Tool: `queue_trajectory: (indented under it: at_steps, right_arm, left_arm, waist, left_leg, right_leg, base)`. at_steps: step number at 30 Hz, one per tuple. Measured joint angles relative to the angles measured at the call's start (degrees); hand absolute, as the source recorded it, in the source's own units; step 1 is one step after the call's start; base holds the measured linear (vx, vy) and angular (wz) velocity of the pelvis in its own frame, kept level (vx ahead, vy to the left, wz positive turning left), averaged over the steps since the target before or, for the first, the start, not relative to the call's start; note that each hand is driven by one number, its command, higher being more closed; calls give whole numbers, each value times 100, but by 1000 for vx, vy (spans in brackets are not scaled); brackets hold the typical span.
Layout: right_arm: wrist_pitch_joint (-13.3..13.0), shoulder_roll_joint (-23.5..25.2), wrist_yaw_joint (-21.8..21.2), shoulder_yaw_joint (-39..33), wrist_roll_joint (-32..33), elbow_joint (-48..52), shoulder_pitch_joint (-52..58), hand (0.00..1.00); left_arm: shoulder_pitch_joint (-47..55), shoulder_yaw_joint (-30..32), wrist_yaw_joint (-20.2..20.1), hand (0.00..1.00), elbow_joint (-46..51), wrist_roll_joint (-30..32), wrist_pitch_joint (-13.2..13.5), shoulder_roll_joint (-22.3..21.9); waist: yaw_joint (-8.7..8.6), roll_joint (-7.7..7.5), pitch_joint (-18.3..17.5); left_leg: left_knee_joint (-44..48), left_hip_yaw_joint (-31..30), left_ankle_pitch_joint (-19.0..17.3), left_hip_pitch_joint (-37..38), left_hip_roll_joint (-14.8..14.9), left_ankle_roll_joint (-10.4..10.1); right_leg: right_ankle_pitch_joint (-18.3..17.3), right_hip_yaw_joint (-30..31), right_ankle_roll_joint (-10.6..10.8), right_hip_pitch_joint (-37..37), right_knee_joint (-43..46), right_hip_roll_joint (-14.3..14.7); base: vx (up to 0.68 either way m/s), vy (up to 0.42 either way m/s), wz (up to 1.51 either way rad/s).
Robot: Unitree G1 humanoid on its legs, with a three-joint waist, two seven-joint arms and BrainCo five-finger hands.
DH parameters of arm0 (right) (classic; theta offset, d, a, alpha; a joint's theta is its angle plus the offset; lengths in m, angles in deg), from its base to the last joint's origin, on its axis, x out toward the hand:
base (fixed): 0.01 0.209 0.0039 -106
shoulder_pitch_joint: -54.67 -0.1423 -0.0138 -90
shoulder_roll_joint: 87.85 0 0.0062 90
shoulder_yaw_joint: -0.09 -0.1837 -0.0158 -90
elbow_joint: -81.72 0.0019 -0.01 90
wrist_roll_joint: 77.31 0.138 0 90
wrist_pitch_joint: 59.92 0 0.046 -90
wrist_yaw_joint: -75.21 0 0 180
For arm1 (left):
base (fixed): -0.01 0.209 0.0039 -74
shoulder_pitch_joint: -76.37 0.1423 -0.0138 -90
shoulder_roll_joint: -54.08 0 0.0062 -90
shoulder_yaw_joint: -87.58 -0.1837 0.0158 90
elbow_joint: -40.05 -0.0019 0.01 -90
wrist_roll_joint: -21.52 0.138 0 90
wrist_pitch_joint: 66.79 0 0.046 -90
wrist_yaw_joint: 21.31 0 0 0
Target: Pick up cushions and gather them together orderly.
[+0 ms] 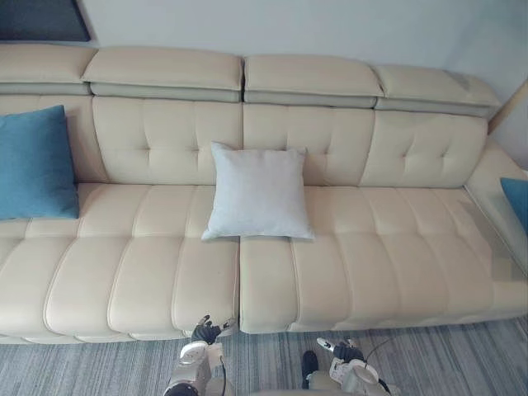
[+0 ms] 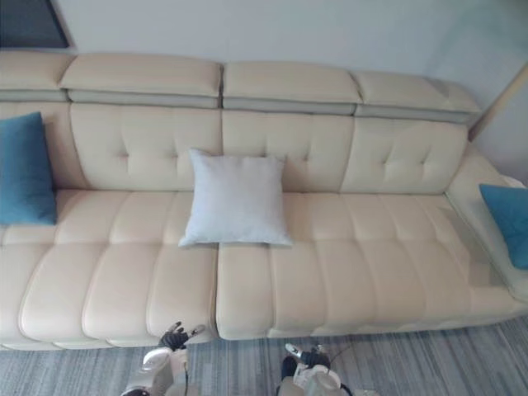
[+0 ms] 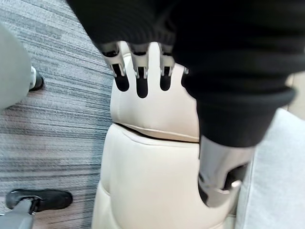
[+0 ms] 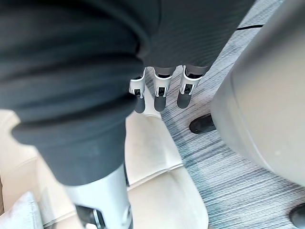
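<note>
Cushions lie untouched: your left hand (image 1: 202, 330) and right hand (image 1: 340, 351) hang low at the front edge of the sofa (image 1: 371, 264), fingers relaxed, holding nothing. Straight ahead, the pale cushion (image 1: 259, 191) leans on the backrest at mid-sofa. A blue cushion (image 1: 35, 162) sits far left, a second blue cushion (image 2: 505, 221) at the right end. Take the pale one by both side edges, so it stays square.

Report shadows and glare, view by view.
Left eye view: soft even light on the sofa, faint shadow under the white cushion, no glare. Left wrist view: left hand dark against the pale sofa. Right wrist view: right hand likewise.
</note>
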Motion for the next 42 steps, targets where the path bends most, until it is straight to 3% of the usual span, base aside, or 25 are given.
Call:
queue_trajectory:
  at_steps: [1, 2, 3, 4, 5, 6, 7, 8, 9, 10, 11, 15, 21, 26, 29, 31, 32, 33, 34, 35, 37, 38, 40, 41, 42]
  right_arm:
    - [1, -5, 0, -8, 0, 9, 1, 0]
    - [-43, -41, -1, -8, -23, 78, 66, 0]
    - [-29, -98, -23, -2, -40, 77, 110, 0]
    - [-29, -110, -27, -2, -52, 76, 135, 0]
    - [-31, -130, -42, 0, -93, 34, 221, 0]
    - [-21, -112, -43, -2, -194, -102, 232, 0]
    - [-5, -106, -43, -5, -210, -160, 222, 0]
    - [26, -204, -51, -88, -210, -222, 238, 0]
    - [28, -318, -43, -174, -208, -269, 245, 0]
    - [29, -351, -44, -205, -197, -288, 259, 0]
    - [29, -370, -47, -317, -200, -381, 227, 0]
    - [26, -423, -62, -710, -196, -388, 418, 0]
    - [27, -455, -91, -734, -172, -369, 423, 0]
    - [41, -360, -136, -731, -154, -350, 445, 0]
    - [50, -359, -149, -731, -148, -347, 444, 0]
    - [45, -371, -152, -731, -115, -348, 327, 0]
    - [52, -367, -155, -737, -103, -353, 176, 0]
    - [59, -373, -151, -743, -111, -353, 131, 0]
    - [58, -389, -150, -755, -114, -342, 124, 0]
    - [20, -457, -143, -778, -114, -327, 130, 0]
    - [2, -508, -140, -803, -107, -353, 145, 0]
    - [-32, -504, -144, -777, -20, -346, 164, 0]
    - [-51, -532, -139, -734, 100, -299, 199, 0]
    - [-48, -538, -131, -734, 127, -299, 194, 0]
    - [-45, -539, -98, -733, 197, -298, 186, 0]
  left_arm:
    - [16, 26, 2, 0, -5, 0, -4, -19]
    - [100, 29, 4, 0, -10, -1, -7, -46]
    - [211, 34, 4, 0, -8, 0, -7, -49]
    - [243, 36, 5, 0, -6, 0, -5, -48]
    - [344, 138, 0, 0, -11, 5, -7, -54]
    - [370, 293, 0, 0, -4, 10, -8, -19]
    - [349, 318, -3, 0, -20, 29, -19, 8]
    - [309, 420, -3, 0, -170, 86, -50, -133]
    - [332, 453, -14, 0, -171, 204, -75, -275]
    - [341, 474, -13, 0, -169, 229, -73, -323]
    - [335, 473, -23, 0, -185, 278, -90, -350]
    - [339, 471, -90, 0, -189, 291, -102, -345]
    - [313, 408, -102, 0, -196, 331, -108, -338]
    - [263, 124, -166, 0, -296, 510, -118, -164]
    - [220, -42, -174, 0, -296, 541, -124, -165]
    - [149, -76, -175, 0, -294, 623, -124, -188]
    - [104, -102, -173, 0, -276, 627, -123, -165]
    - [87, -235, -159, 0, -265, 631, -127, -103]
    - [86, -287, -160, 0, -265, 631, -128, -93]
    - [76, -371, -160, 0, -268, 629, -131, -95]
    - [105, -437, -160, 0, -243, 630, -122, -102]
    - [117, -432, -159, 0, -136, 633, -117, -97]
    - [221, -354, -166, 0, -111, 634, -116, -169]
    - [244, -336, -175, 0, -51, 627, -108, -176]
    - [278, -316, -197, 0, 7, 620, -103, -175]
  waist:
    - [7, 15, 10]
    - [-4, 140, 95]
    - [-5, 136, 87]
    - [-2, 111, 68]
    - [32, 9, -11]
    - [42, -197, -112]
    - [43, -236, -137]
    - [106, 26, -188]
    - [124, 266, -211]
    - [125, 316, -218]
    - [120, 312, -211]
    - [32, 192, -190]
    - [31, 239, -176]
    - [6, 82, -170]
    - [-19, 84, -167]
    - [18, 185, -125]
    - [28, 329, -43]
    - [-9, 285, -34]
    - [-12, 321, -11]
    - [-38, 431, 54]
    - [-26, 484, 80]
    - [-18, 447, 131]
    - [23, 543, 250]
    - [44, 561, 260]
    - [50, 560, 287]
  left_leg:
    - [-47, 28, 66, 23, 29, -14]
    - [-291, 66, 271, 168, 97, -73]
    - [-571, 100, 484, 333, 138, -169]
    - [-657, 108, 553, 365, 140, -196]
    - [-853, 115, 726, 410, 135, -337]
    - [-890, 96, 775, 365, 84, -443]
    - [-934, 67, 799, 329, 75, -489]
    - [-1009, -162, 843, 202, 269, -564]
    - [-1109, -273, 885, 169, 372, -514]
    - [-1183, -279, 934, 203, 390, -489]
    - [-1353, -379, 982, 322, 377, -469]
    - [-1596, -535, 1202, 651, 415, -442]
    - [-1448, -534, 867, 566, 191, -411]
    - [-1186, -38, 538, 497, 99, -400]
    - [-1039, 374, 482, 536, 98, -389]
    - [-1032, 629, 490, 542, 160, -365]
    - [-1069, 934, 501, 573, 298, -345]
    - [-1113, 1214, 501, 712, 238, -345]
    - [-1115, 1265, 501, 768, 240, -345]
    - [-1105, 1285, 501, 945, 204, -345]
    - [-685, 1238, 501, 990, 306, -346]
    - [313, 1081, 496, 722, 488, -355]
    - [2419, 218, 964, -97, 818, 318]
    - [2675, 32, 911, -229, 797, 323]
    - [3020, -327, 557, -575, 589, 112]
  right_leg:
    - [-330, -100, -74, -109, 481, 18]
    - [-1114, -281, -300, -254, 1895, 15]
    - [-1571, -297, -306, -147, 2773, -41]
    - [-1683, -304, -283, -86, 2961, -89]
    - [-2069, -280, -170, 202, 3217, -318]
    - [-2433, -158, 227, 456, 2727, -424]
    - [-2647, -115, 302, 591, 2316, -325]
    - [-2626, -177, -41, 817, 1408, 51]
    - [-2272, -159, -92, 1002, 790, 323]
    - [-2137, -150, -169, 1026, 642, 413]
    - [-2005, -119, -294, 1070, 524, 568]
    - [-1945, -40, -389, 1243, 450, 740]
    - [-1683, 650, -217, 958, 344, 753]
    - [-1335, 1323, -61, 787, -21, 732]
    - [-1224, 1630, -16, 595, 13, 774]
    - [-887, 1198, -158, 351, -36, 853]
    - [-956, 191, -522, 296, 28, 751]
    - [-1274, -1253, -670, 214, 354, 458]
    - [-1276, -1430, -669, 232, 404, 409]
    - [-1289, -1472, -683, 364, 474, 477]
    - [-1386, -1193, -711, 450, 510, 598]
    - [-1527, -1035, -746, 510, 613, 647]
    - [-1829, -676, -918, 677, 850, 922]
    - [-1887, -593, -927, 687, 894, 953]
    - [-1988, -402, -981, 698, 991, 990]
  base:
    - [-280, -111, -37]
    - [-247, -124, -21]
    - [-225, -157, -14]
    - [-177, -240, -9]
    - [-151, -318, -10]
    - [-117, -345, -11]
    - [-80, -375, -34]
    - [-44, -283, -51]
    - [-51, -246, -59]
    - [-33, -145, -49]
    - [-26, -120, -25]
    - [-47, -101, -10]
    - [-40, 96, -57]
    - [-9, 149, -66]
    - [58, 95, -84]
    - [29, 44, -122]
    - [46, -29, -120]
    - [42, -47, -115]
    - [62, -51, -90]
    - [85, -87, -72]
    - [91, -118, -70]
    - [67, -139, -72]
    - [75, -82, -84]
    - [105, 21, -87]
    - [118, 16, -84]
